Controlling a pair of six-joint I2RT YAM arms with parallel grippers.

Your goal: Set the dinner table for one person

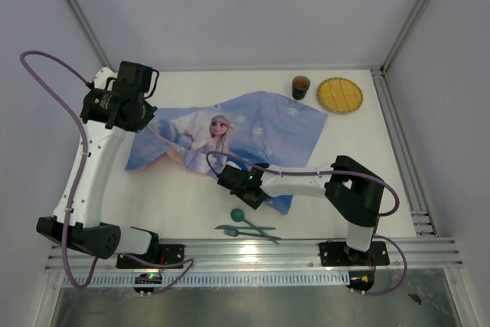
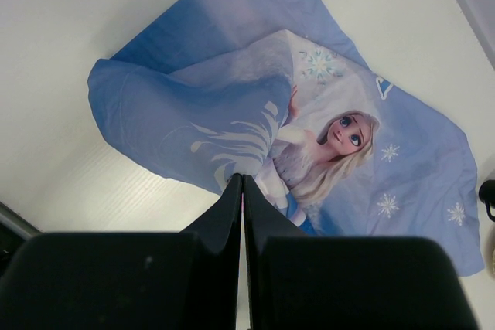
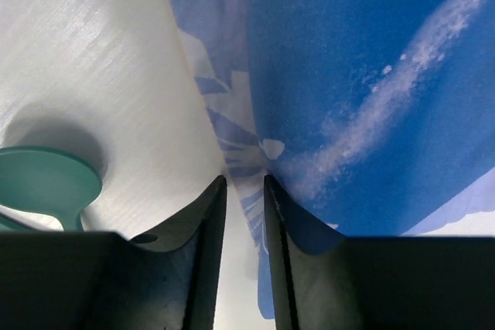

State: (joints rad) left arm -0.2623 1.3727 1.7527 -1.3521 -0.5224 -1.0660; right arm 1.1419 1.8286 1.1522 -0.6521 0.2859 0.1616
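Right gripper [image 3: 244,185]: the jaws stand slightly apart, low over the table [image 1: 184,204]. The near edge of the cloth [image 1: 260,132] lies in the gap between the tips, and no clamp on it is evident. Just left of this gripper lies a green spoon [image 3: 42,183], with more green cutlery [image 1: 249,229] beside it toward the near edge.

Left gripper [image 2: 242,191]: the jaws are pressed together on the cloth, holding it up. It is raised above the left end of the cloth, near the far left corner.

The cloth is blue, printed with a figure and snowflakes. It lies rumpled across the middle of the table, with its left end held up.

The table is a flat, white, matte rectangle framed by silver rails [image 1: 253,249]. It carries every item and fills the floor of the cell.

Near the far right corner stand a dark cup [image 1: 300,86] and a yellow plate [image 1: 339,94], side by side and apart from the cloth.
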